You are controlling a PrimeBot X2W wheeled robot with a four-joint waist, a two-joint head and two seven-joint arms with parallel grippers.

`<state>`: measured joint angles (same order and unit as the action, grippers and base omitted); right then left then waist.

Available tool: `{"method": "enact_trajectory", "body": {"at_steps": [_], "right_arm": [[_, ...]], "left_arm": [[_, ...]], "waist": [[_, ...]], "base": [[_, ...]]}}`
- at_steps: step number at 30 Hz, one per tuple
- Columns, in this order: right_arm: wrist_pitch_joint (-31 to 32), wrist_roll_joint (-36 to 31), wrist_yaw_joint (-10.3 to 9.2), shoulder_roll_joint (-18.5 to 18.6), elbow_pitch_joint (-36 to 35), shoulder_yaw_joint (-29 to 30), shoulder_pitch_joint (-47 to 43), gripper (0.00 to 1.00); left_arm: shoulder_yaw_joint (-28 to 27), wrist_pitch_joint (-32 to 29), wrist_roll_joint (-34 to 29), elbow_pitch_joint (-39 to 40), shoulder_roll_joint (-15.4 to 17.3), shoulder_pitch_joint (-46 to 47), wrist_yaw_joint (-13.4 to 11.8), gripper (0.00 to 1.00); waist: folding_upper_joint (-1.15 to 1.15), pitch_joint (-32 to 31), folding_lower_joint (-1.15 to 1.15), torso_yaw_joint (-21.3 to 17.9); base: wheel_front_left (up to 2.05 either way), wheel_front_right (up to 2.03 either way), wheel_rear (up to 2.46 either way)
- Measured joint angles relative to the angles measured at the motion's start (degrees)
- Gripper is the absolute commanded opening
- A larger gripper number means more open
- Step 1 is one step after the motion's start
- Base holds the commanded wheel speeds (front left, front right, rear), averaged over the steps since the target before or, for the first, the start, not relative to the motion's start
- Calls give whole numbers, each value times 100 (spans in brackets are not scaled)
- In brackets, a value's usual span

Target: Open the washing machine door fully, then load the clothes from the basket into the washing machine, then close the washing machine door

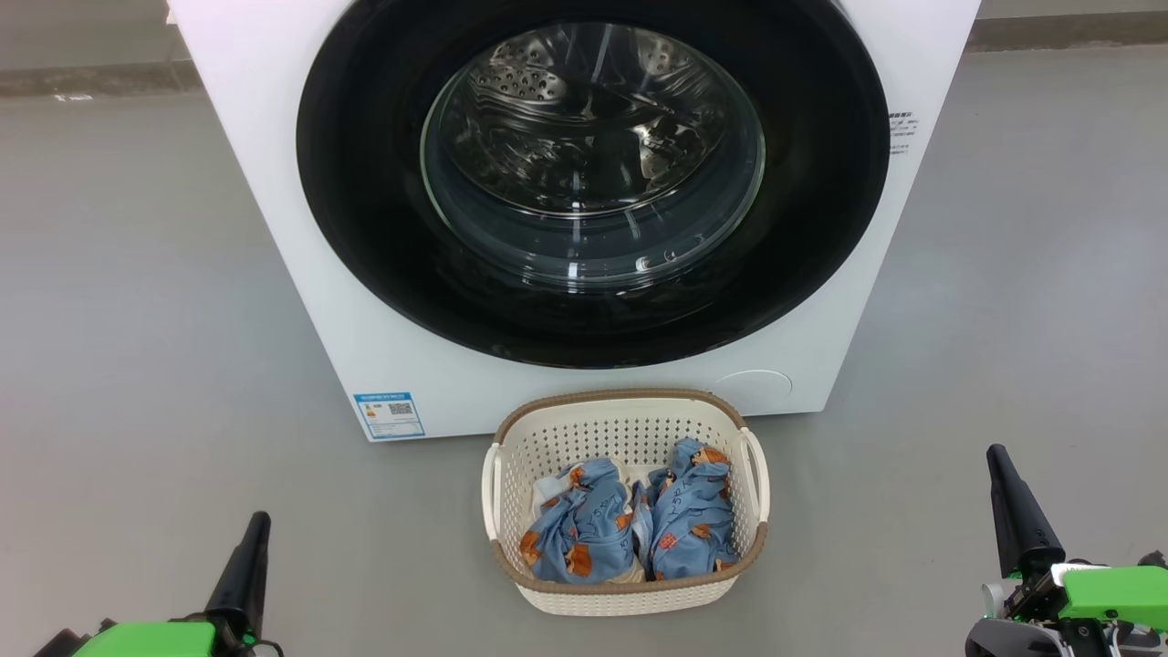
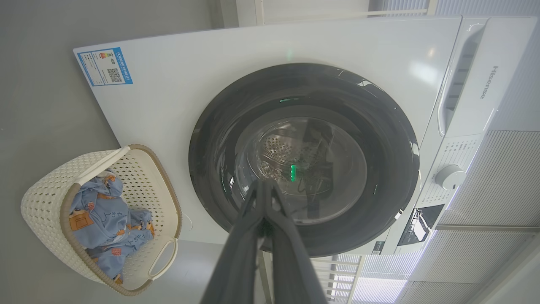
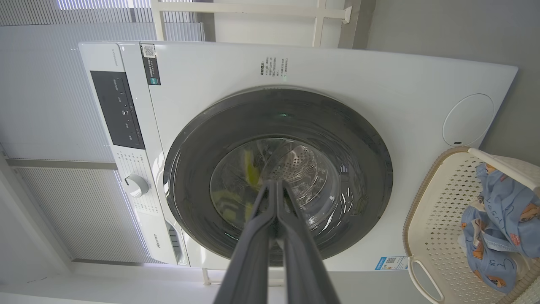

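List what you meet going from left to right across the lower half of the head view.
left gripper → blue label sticker → basket → right gripper

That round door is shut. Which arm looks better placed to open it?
Right, slightly. Both grippers are shut and short of the washing machine door, but the right gripper reaches further forward in the head view than the left gripper. Which side it opens from I cannot tell, so it's close.
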<state>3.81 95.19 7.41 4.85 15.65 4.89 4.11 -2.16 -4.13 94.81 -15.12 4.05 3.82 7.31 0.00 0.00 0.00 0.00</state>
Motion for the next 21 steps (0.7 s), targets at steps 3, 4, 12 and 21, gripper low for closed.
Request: {"method": "enact_trajectory", "body": {"at_steps": [3, 4, 12, 21], "right_arm": [[14, 0, 0, -2, 0, 2, 0, 0], [14, 0, 0, -3, 0, 3, 0, 0], [14, -1, 0, -5, 0, 7, 0, 0], [15, -1, 0, -10, 0, 12, 0, 0]], "left_arm": [[-1, -1, 0, 0, -2, 0, 0, 0], [-2, -1, -1, 0, -3, 0, -1, 0], [-5, -24, -25, 0, -8, 0, -1, 0], [-12, -25, -30, 0, -11, 0, -1, 0]], "waist": [[0, 0, 0, 0], [0, 0, 0, 0], [0, 0, 0, 0], [0, 0, 0, 0]], "base": [[0, 0, 0], [0, 0, 0], [0, 0, 0], [0, 0, 0]]}}
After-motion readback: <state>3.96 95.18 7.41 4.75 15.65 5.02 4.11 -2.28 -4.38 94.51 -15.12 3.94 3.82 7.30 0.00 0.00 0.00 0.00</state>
